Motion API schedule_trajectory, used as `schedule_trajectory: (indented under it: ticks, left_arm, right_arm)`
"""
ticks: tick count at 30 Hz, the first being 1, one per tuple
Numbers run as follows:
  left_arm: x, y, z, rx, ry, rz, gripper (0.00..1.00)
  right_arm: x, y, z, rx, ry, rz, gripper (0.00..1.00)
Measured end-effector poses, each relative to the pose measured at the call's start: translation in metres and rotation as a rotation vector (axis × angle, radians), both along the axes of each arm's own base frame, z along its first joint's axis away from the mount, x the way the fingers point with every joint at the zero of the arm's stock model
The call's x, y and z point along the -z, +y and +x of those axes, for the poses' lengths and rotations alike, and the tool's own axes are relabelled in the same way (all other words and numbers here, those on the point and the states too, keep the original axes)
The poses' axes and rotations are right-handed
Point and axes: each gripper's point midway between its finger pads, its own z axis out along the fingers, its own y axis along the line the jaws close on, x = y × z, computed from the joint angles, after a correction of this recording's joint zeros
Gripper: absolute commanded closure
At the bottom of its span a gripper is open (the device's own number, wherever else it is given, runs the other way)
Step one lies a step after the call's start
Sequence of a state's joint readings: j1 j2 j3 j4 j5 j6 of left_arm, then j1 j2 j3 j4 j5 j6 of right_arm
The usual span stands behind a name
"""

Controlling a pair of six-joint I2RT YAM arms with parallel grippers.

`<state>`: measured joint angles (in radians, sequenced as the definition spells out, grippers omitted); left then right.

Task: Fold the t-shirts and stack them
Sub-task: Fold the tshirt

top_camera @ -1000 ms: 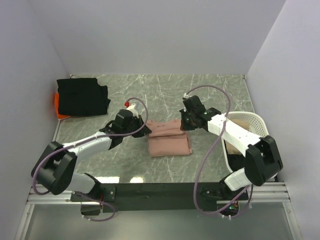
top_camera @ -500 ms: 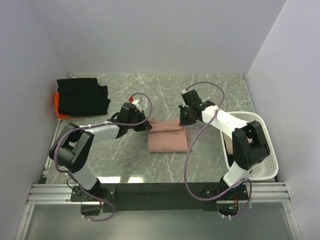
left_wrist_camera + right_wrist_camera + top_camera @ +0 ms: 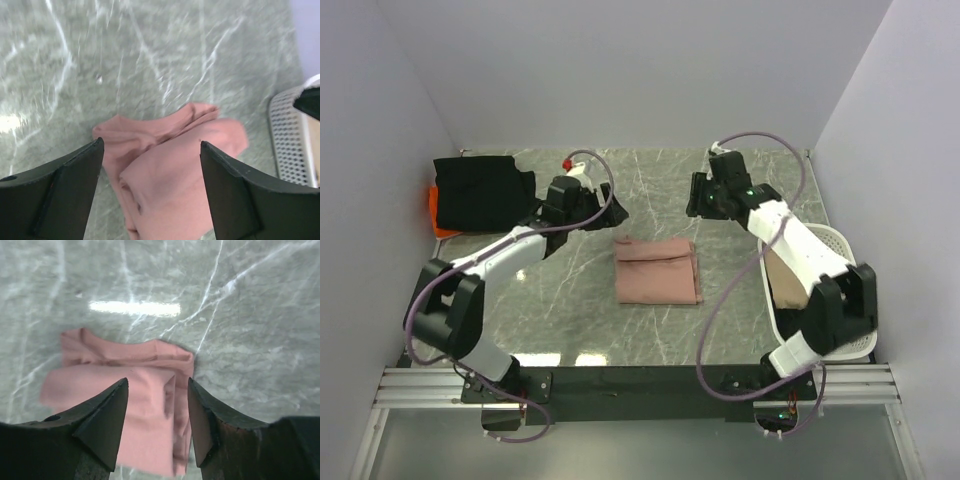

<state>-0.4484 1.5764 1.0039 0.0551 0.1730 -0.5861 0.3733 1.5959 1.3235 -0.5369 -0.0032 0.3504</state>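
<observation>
The pink t-shirt (image 3: 657, 270) lies folded into a rough rectangle near the middle of the table (image 3: 580, 310), flat on the marble-patterned top. Neither arm touches it.

The left gripper (image 3: 150, 150) hangs above the table on the far left side of the shirt, its jaws spread wide with nothing between them. In the left wrist view the two dark fingers (image 3: 65, 190) frame the shirt from above: the cloth shows in the gap, well below the tips, its thick folded edge bunched toward the top. The white basket (image 3: 290, 135) shows at the right edge of that view.

The right gripper (image 3: 157, 385) hangs above the table on the far right side of the shirt, clear of it. Its jaws stand apart at a middling width and are empty. Its wrist view looks down between the fingers (image 3: 100, 425) at the pink cloth lying on the table beneath.

At the far left corner of the table a black t-shirt (image 3: 482, 190) rests folded on top of an orange t-shirt (image 3: 437, 215), of which only a strip shows along the left side. The basket sits at the right edge of the table, beside the right arm, with a tan cloth (image 3: 782, 280) inside it.
</observation>
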Motion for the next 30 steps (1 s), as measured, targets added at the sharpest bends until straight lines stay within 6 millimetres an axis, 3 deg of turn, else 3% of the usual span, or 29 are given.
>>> schedule_trajectory:
  ticks: [3, 6, 8, 11, 15, 23, 27, 30]
  left_arm:
    - [-0.018, 0.004, -0.005, -0.007, -0.045, -0.018, 0.16]
    - [-0.008, 0.013, -0.024, -0.009, -0.038, -0.019, 0.16]
    - [0.014, 0.02, -0.039, -0.01, 0.008, -0.002, 0.16]
    - [0.041, 0.029, -0.058, -0.011, 0.072, 0.026, 0.16]
    - [0.05, 0.037, -0.076, -0.012, 0.097, 0.037, 0.16]
    - [0.027, 0.041, -0.085, -0.012, 0.03, 0.001, 0.15]
    - [0.029, 0.044, -0.09, -0.012, 0.032, 0.003, 0.14]
    - [0.032, 0.046, -0.095, -0.012, 0.037, 0.006, 0.14]
  right_arm:
    - [-0.028, 0.002, -0.018, -0.018, -0.071, 0.033, 0.43]
    - [-0.039, 0.024, -0.048, -0.093, -0.103, 0.065, 0.44]
    - [-0.028, 0.048, -0.071, -0.17, -0.082, 0.079, 0.46]
    - [0.014, 0.079, -0.112, -0.283, 0.029, 0.066, 0.46]
    - [0.057, 0.087, -0.141, -0.327, 0.156, 0.03, 0.47]
    - [0.096, 0.098, -0.127, -0.304, 0.237, -0.012, 0.47]
    - [0.112, 0.106, -0.102, -0.274, 0.262, -0.039, 0.47]
    - [0.107, 0.102, -0.077, -0.228, 0.235, -0.04, 0.47]
